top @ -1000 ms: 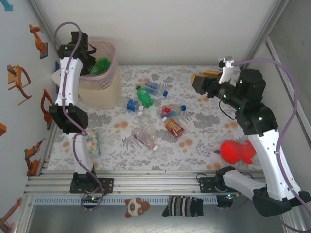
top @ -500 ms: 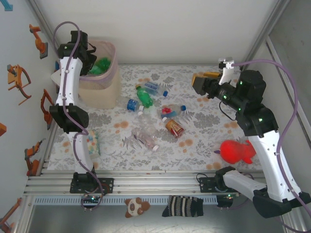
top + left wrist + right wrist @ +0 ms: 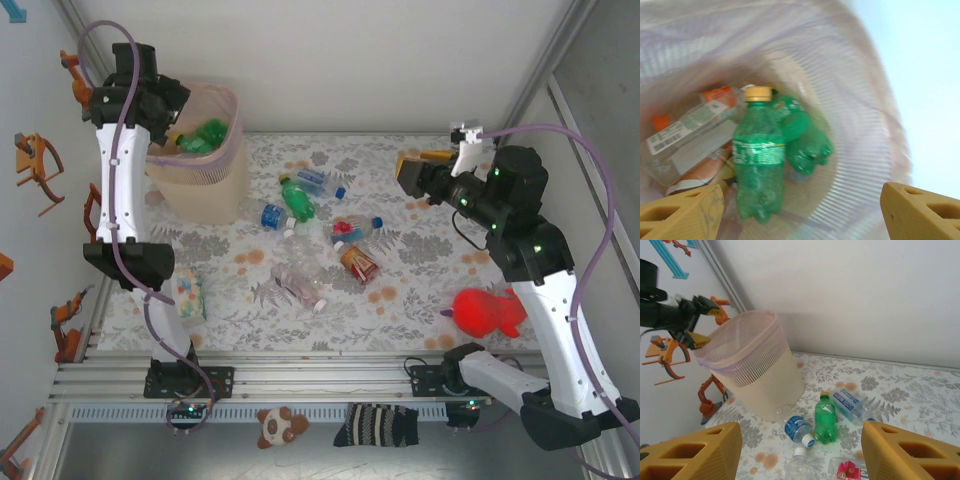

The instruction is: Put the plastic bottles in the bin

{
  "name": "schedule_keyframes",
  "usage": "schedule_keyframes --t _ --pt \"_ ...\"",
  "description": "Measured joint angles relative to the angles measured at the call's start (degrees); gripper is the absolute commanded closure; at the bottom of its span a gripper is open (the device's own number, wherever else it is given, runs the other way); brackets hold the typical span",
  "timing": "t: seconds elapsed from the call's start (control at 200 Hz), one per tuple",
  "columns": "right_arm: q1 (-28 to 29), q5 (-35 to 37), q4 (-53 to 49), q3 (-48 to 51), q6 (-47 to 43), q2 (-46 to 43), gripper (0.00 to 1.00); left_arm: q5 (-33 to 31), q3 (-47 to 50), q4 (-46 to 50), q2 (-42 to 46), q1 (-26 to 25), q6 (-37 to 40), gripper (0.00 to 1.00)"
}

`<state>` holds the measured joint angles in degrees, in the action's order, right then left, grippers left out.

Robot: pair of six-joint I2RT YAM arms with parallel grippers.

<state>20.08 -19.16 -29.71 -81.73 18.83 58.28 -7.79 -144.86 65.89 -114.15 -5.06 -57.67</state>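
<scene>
Floral table (image 3: 430, 285): plastic bottles (image 3: 298, 198) clustered centrally; bin (image 3: 215, 190) at far-left corner under splayed, empty left gripper (image 3: 800, 207); right gripper (image 3: 800, 442) likewise, far-right.

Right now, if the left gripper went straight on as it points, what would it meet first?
Likely the yellow-capped green bottle in the bin, which the left gripper points into; depth is unclear.
</scene>
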Motion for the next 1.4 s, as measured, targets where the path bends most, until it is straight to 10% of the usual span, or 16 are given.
schedule_keyframes --t 0.691,1.402 --pt "0.44 3.89 -11.17 0.02 -0.17 10.82 0.38 27.28 51.63 -37.88 35.19 -3.54 24.41 0.2" --pt "-0.22 15.21 2.12 16.35 38.53 24.61 0.33 37.88 75.03 -50.03 48.39 -3.54 28.2 0.19"
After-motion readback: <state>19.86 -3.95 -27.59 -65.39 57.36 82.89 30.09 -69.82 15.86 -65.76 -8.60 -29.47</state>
